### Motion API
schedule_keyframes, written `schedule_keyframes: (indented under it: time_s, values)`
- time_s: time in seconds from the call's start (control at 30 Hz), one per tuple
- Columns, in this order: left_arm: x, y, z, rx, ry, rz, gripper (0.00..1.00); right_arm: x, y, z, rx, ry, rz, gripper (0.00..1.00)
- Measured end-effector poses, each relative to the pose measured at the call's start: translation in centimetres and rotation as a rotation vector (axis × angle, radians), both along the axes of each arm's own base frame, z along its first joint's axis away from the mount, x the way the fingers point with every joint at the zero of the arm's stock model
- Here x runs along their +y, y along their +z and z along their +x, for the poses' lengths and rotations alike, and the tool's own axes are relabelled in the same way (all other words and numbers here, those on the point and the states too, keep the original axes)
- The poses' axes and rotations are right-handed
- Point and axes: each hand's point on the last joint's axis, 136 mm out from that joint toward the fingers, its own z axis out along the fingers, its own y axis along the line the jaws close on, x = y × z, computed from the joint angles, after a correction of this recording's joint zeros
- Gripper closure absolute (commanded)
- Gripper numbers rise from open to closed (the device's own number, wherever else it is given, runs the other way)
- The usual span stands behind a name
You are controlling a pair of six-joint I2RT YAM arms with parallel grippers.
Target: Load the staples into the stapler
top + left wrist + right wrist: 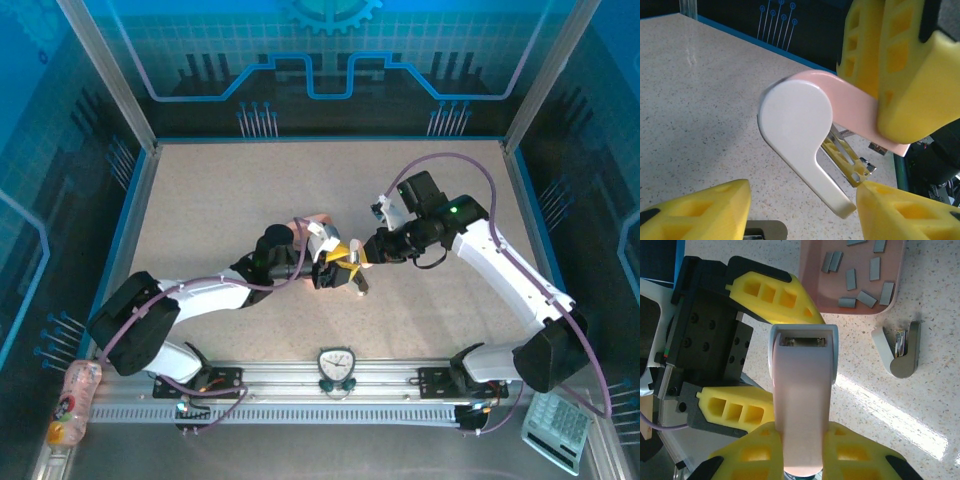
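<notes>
— Which way does the stapler (pixel 802 390) lie?
— Its long axis runs from the right gripper (pixel 802 445), clamped on its smooth pink top, toward the pink tray (pixel 860 257). The hinge end stops just short of the rim. The left gripper (pixel 802 197) stands open astride the white base.
— And the staples (pixel 851 279)?
— About nine flat grey strips lie in the tray at mixed angles. One grey stapler (pixel 902 347) lies just beside it.

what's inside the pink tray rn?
Loose grey staples lying flat in the pink tray. Its far end is out of frame and a finger of the left gripper covers one corner, so a full count isn't possible.
</notes>
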Motion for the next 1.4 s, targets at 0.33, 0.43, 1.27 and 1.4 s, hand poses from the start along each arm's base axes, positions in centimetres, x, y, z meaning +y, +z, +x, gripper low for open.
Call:
schedule_keyframes:
  time_s: [0.33,0.43,1.27,1.4]
  values:
    - [-0.1,-0.4,-0.6,-0.006,-0.043,0.019,0.55,-0.1,0.0,-0.3,0.016,0.003,-0.008,0.91]
    - [-0.2,-0.3,-0.6,-0.004,-0.043,0.013,0.56,0.0,0.1,-0.2,0.018,0.006,-0.003,0.92]
    - [-0.7,1.5,0.7,0.33,0.074,-0.212,1.0,-1.0,3.6,1.2,-0.359,-0.014,0.063,0.4]
    - [-0.8,1.7,1.2,0.45,0.103,-0.275,1.0,-1.7,3.2,1.2,-0.548,0.039,0.05,0.44]
